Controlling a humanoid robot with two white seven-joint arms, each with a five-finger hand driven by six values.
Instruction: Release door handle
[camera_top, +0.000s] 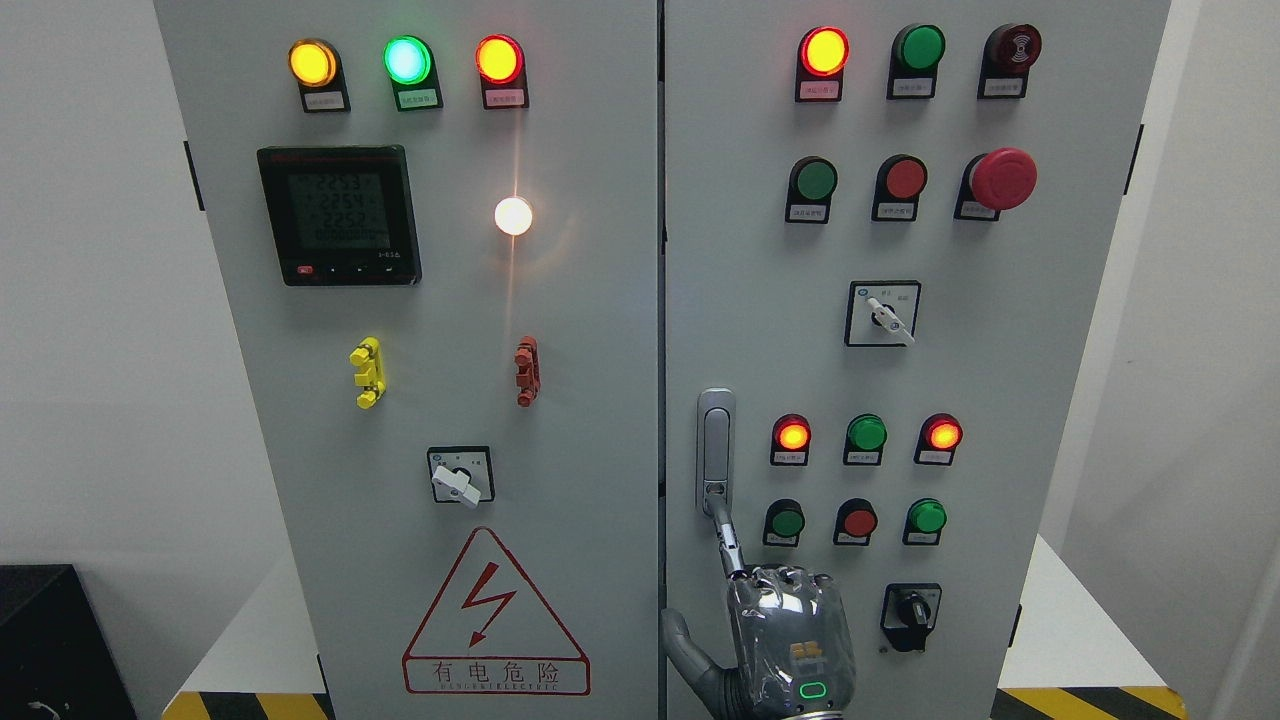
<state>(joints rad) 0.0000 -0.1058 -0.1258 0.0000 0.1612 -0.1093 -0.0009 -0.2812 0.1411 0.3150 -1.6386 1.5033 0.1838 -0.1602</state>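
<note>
The silver door handle (715, 450) stands upright in its recess on the left edge of the right cabinet door (1000, 380). My right hand (790, 640) rises from the bottom edge just below the handle, with its back toward the camera. Its index finger (728, 535) points up and its tip touches the handle's lower end. The other fingers are curled into the palm, the thumb (685, 645) sticks out to the left, and nothing is held. The left arm does not show.
The grey cabinet has two shut doors meeting at a seam (661, 300). The right door carries lit lamps, push buttons, a red emergency stop (1003, 178) and rotary switches (911, 615). The left door holds a meter (338, 215) and a warning triangle (495, 620).
</note>
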